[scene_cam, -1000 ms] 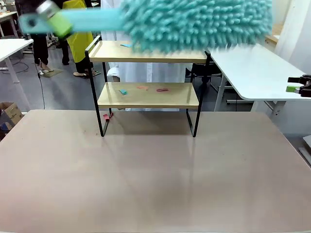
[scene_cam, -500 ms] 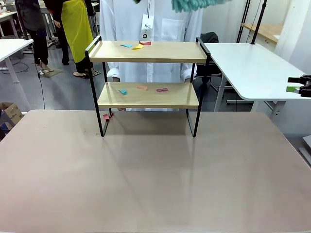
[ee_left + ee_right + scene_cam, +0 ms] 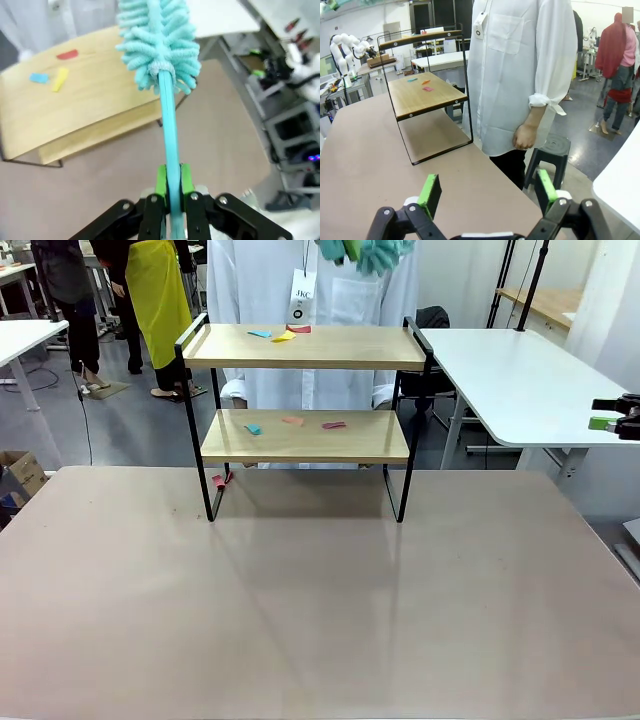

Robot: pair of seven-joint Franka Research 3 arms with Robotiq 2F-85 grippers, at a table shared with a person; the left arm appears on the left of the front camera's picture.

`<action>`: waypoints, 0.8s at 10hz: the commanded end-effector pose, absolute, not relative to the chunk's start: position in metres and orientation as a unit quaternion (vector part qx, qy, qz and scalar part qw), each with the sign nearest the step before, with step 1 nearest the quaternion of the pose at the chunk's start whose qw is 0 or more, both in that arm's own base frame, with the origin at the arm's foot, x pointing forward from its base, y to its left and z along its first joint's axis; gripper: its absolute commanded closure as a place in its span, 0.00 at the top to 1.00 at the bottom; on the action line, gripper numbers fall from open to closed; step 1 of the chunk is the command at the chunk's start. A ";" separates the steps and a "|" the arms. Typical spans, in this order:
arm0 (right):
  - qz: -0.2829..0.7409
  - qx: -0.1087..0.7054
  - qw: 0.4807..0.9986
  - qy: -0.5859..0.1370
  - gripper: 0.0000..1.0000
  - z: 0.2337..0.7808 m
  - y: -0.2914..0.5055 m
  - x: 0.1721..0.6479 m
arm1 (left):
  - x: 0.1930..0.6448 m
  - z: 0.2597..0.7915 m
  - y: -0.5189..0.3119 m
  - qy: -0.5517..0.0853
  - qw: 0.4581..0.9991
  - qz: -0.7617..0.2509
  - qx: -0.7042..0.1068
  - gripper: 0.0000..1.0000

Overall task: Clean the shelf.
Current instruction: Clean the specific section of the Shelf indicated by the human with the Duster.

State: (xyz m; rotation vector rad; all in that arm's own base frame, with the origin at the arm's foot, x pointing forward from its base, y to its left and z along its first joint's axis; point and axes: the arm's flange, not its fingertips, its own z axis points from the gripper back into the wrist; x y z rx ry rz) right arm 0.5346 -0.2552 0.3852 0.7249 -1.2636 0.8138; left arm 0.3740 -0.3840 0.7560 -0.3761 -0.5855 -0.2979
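Note:
The shelf (image 3: 340, 347) stands at the far middle of the table, a two-tier rack of light boards in a black frame. Small paper scraps (image 3: 283, 335) lie on its top board and more scraps (image 3: 292, 421) on the lower one. My left gripper (image 3: 170, 182) is shut on the teal handle of a fluffy duster (image 3: 157, 35), held high above the shelf's top board (image 3: 90, 100). The duster's tip (image 3: 365, 252) hangs at the top edge of the front view. My right gripper (image 3: 487, 192) is open and holds nothing, off to the right of the shelf (image 3: 427, 95).
A person in a white coat (image 3: 330, 285) stands right behind the shelf, hands low. One red scrap (image 3: 219, 480) lies on the table (image 3: 320, 590) by the shelf's left leg. A white table (image 3: 520, 380) stands at the right, and a black stool (image 3: 547, 150) beside the person.
The duster, first sweeping blurred across the top board close to the camera, has moved away; only its tip now hangs at the top. The scraps lie uncovered.

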 end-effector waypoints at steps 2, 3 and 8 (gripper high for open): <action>0.362 0.319 0.672 -0.561 1.00 0.387 -0.254 0.536 | 0.374 0.756 -0.384 -0.286 0.929 -0.145 -0.184 0.13; 0.362 0.319 0.672 -0.561 1.00 0.387 -0.254 0.536 | 0.374 0.756 -0.384 -0.286 0.929 -0.145 -0.184 0.13; 0.362 0.319 0.672 -0.561 1.00 0.387 -0.254 0.536 | 0.377 0.720 -0.440 -0.302 0.942 -0.053 -0.135 0.13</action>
